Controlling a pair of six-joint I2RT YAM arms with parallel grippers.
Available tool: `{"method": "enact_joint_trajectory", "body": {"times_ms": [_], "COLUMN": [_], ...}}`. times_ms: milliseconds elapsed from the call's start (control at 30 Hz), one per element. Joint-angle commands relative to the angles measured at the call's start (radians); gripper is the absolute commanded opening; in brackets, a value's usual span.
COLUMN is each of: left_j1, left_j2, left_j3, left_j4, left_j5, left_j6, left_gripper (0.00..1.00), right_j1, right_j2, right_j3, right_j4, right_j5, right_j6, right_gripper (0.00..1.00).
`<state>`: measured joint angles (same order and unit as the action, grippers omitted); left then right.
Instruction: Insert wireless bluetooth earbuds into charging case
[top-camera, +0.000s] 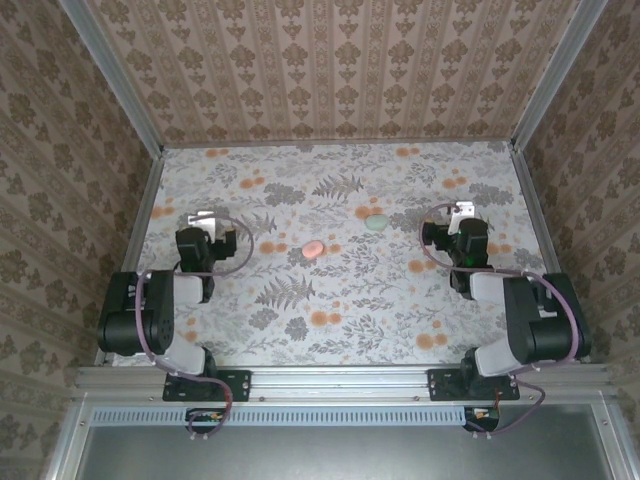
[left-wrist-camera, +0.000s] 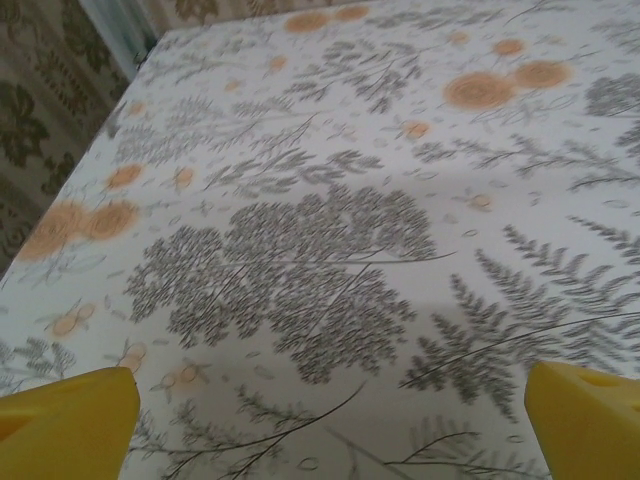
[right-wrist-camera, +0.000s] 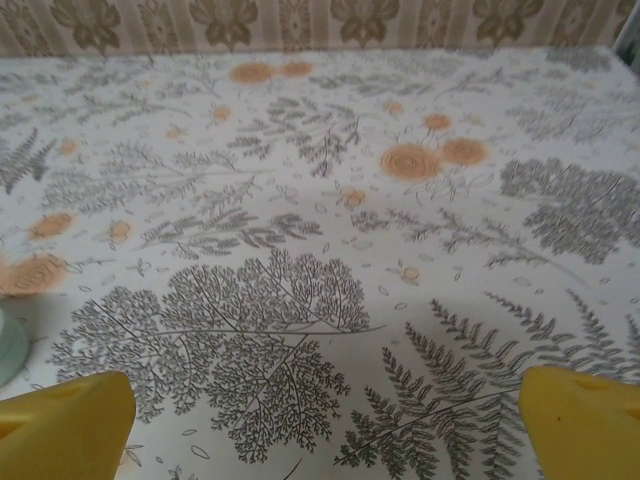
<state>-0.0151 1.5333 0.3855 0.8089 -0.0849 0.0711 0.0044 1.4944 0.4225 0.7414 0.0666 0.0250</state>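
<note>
While both arms sit folded near their bases, the left gripper (top-camera: 205, 217) and the right gripper (top-camera: 460, 211) hold their yellow fingers (left-wrist-camera: 70, 420) spread wide above the patterned table (top-camera: 330, 300), gripping nothing. A pink oval case (top-camera: 313, 249) lies near the table's centre, and a pale green oval case (top-camera: 376, 222) lies near it, farther back and to the right, both well apart from the grippers. Whether the earbuds sit inside either case cannot be told.

right gripper's (right-wrist-camera: 325, 432) yellow fingers (right-wrist-camera: 65, 425) stood wide apart above the fern-printed table (right-wrist-camera: 330, 200); a pale green object (right-wrist-camera: 6, 345) peeked in at the left edge.
</note>
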Motion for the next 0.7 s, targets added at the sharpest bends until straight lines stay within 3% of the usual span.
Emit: {"method": "enact_joint_trajectory", "body": {"times_ms": [0,667], "left_j1": [0.008,0.0], "left_j2": [-0.001,0.001], "left_j3": [0.017,0.022], "left_j4": [0.041,0.033], "left_j5": [0.066,0.083], "left_j6": [-0.034,-0.017], "left_gripper": [1.0,1.0], "right_j1": [0.0,0.009], "right_j2": [0.04,0.038], "right_j3": [-0.022,-0.019], "right_j4": [0.132,0.123], "right_j5": [-0.006,0.015], "right_j6": [0.021,0.019], "right_gripper": [1.0,1.0]}}
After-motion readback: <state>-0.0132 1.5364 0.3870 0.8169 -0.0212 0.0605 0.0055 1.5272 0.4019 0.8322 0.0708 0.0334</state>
